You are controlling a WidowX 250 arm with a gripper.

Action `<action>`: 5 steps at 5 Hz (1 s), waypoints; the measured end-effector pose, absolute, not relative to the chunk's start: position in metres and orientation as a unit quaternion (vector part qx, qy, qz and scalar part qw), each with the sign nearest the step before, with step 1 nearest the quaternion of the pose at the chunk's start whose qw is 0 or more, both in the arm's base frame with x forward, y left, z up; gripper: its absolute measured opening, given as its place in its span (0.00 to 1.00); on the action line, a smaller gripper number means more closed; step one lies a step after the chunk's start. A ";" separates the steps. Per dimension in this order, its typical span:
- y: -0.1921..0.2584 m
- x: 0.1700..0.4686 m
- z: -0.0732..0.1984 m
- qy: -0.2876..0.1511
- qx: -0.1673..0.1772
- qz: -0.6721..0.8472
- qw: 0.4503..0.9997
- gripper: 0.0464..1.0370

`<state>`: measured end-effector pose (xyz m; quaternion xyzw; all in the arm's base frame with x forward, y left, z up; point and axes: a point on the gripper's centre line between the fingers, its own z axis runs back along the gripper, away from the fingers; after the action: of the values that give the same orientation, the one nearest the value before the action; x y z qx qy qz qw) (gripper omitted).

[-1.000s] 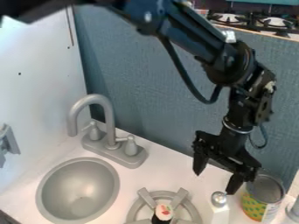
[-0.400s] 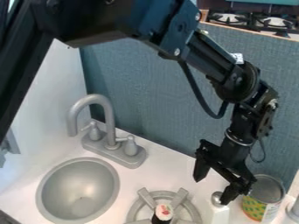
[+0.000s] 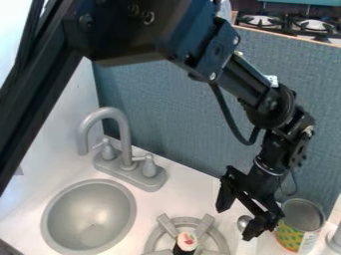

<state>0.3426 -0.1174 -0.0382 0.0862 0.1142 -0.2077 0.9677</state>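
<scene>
The gripper [image 3: 236, 222] hangs low at the lower right with its two fingers spread apart. In the view, the rounded silver top [image 3: 244, 223] of a white container [image 3: 247, 246] shows between the fingertips, and the right finger partly covers it. Whether they touch cannot be told. Just right of that finger stands an open can [image 3: 291, 238] with a yellow-and-green pattern. A sushi-like piece [image 3: 187, 242], dark with a white and red top, is on the grey burner [image 3: 163, 226] to the left.
A grey sink bowl [image 3: 89, 216] lies at the lower left, with a grey faucet [image 3: 124, 133] behind it. The blue-grey back panel [image 3: 160, 99] rises close behind the gripper. A grey object [image 3: 335, 239] stands at the right edge.
The gripper has moved down and a little left, bringing its fingers around the silver top as seen here. The upper arm has swung further into view. The silver-topped container has shifted slightly left; the other objects have stayed put.
</scene>
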 end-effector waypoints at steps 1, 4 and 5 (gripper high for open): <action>-0.118 0.340 -0.052 0.128 0.083 -0.218 0.964 0.97; -0.134 0.347 -0.069 0.127 0.041 -0.240 0.962 0.68; -0.139 0.343 -0.069 0.127 0.028 -0.237 0.963 0.59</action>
<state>0.3429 -0.1385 -0.0687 0.0278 0.1273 -0.2368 0.9628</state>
